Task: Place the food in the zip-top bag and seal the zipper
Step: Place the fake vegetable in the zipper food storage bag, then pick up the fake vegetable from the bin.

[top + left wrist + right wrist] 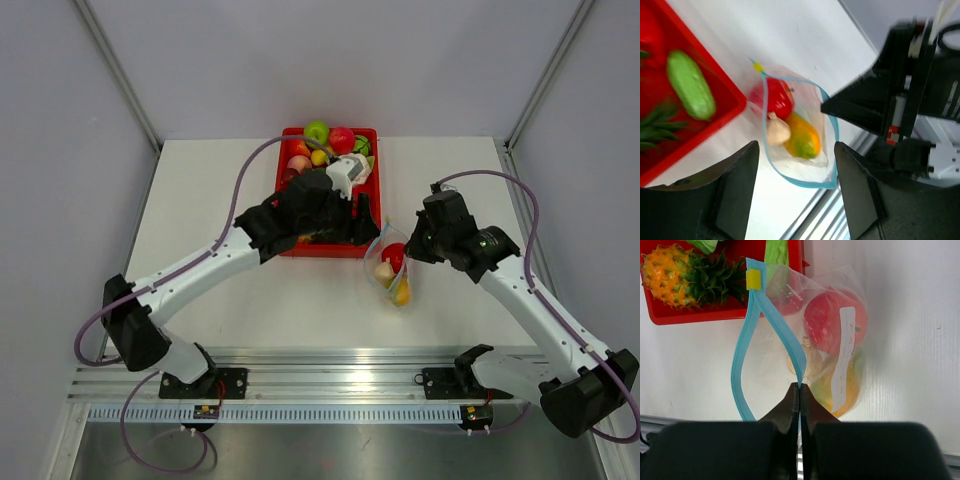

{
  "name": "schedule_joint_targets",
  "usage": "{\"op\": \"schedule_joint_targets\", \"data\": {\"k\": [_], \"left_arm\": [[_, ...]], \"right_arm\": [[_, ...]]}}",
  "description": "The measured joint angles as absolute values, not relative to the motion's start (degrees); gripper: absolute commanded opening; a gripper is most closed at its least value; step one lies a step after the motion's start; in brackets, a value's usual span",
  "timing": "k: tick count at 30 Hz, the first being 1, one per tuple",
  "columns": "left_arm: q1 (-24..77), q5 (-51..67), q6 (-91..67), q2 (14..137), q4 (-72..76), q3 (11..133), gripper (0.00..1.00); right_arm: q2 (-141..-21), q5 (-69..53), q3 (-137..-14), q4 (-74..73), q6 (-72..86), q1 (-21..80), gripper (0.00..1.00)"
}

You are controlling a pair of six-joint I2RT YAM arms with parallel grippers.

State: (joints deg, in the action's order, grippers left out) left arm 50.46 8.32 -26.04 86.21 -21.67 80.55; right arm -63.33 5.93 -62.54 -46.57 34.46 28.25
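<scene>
The clear zip-top bag (393,268) lies on the table right of the red tray, mouth open. Inside are a red tomato (832,320), an orange-yellow mango (802,136) and a pale garlic-like piece (776,130). My right gripper (799,386) is shut on one lip of the light blue zipper (790,340), holding it up. The other lip (737,370) bows away. A yellow slider tab (753,279) sits at the far end. My left gripper (796,187) is open and empty above the bag's mouth, by the tray's near right corner (365,225).
The red tray (368,131) at the table's back holds more food: green apple (316,131), red fruit (342,138), a pineapple (677,272), a green cucumber (691,85). A metal rail (330,385) runs along the near edge. Walls enclose the table.
</scene>
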Motion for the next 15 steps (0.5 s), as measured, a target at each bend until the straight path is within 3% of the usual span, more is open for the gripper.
{"op": "schedule_joint_targets", "data": {"k": [2,4,8,15], "left_arm": [[48.3,6.7,-25.3,84.7,-23.0,81.4,0.88],[45.8,5.2,-24.7,84.6,-24.9,83.2,0.88],[40.6,0.7,-21.6,87.3,-30.1,87.4,0.88],[34.0,-8.4,-14.8,101.1,-40.4,99.2,0.76]], "right_arm": [[-63.0,5.9,-62.5,-46.6,34.5,28.3,0.0],[-62.7,6.0,-62.3,-46.6,34.5,28.3,0.0],[-62.6,6.0,-61.6,-46.6,34.6,28.3,0.0],[-62.6,6.1,-61.2,-46.6,34.8,28.3,0.0]]}}
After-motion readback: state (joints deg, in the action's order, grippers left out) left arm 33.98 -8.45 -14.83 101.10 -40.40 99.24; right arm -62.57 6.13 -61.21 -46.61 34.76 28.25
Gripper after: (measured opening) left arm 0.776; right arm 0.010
